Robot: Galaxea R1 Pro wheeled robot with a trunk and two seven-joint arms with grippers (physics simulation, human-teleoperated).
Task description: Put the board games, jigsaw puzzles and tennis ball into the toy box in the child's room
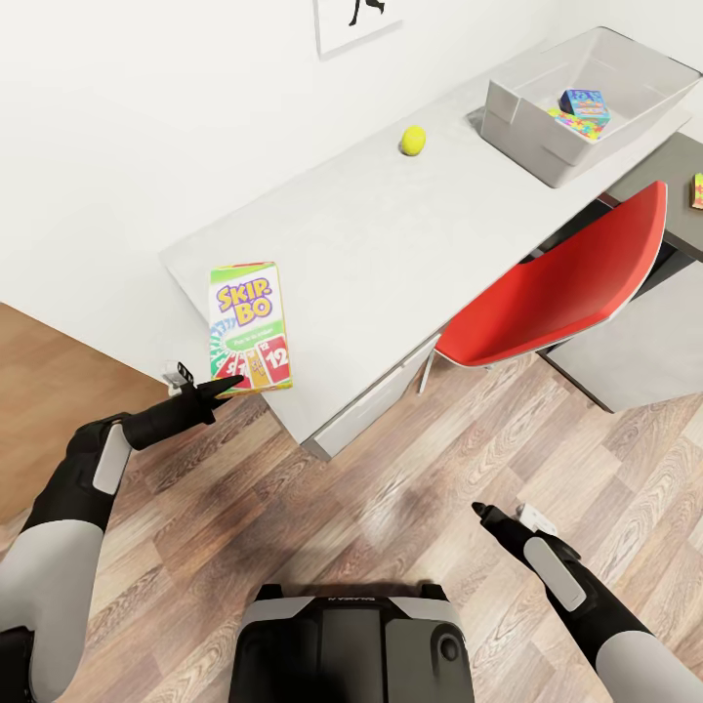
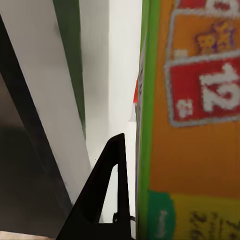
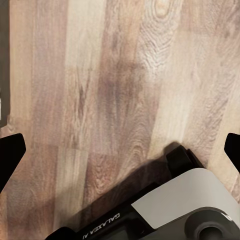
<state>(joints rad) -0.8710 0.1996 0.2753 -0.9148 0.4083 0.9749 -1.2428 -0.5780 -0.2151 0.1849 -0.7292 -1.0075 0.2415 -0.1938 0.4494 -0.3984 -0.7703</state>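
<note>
The green-yellow-red Skip-Bo board game (image 1: pixel 249 327) hangs over the near-left corner of the pale table (image 1: pixel 371 225), partly past its edge. My left gripper (image 1: pixel 223 384) is shut on its near end; the left wrist view shows the box (image 2: pixel 195 125) right against one black finger (image 2: pixel 107 190). A tennis ball (image 1: pixel 412 141) lies on the table by the wall. The grey toy box (image 1: pixel 547 156) at the far right holds a blue board game (image 1: pixel 584 102) and a jigsaw puzzle (image 1: pixel 576 124). Another jigsaw puzzle (image 1: pixel 698 190) peeks in on the dark-grey section. My right gripper (image 1: pixel 483 513) hangs open over the floor.
A red chair (image 1: pixel 557 283) stands tucked at the table between me and the toy box. Wooden floor (image 3: pixel 125 75) stretches below both arms, and my base (image 1: pixel 351 644) sits at the bottom. A framed picture (image 1: pixel 356 20) hangs on the white wall.
</note>
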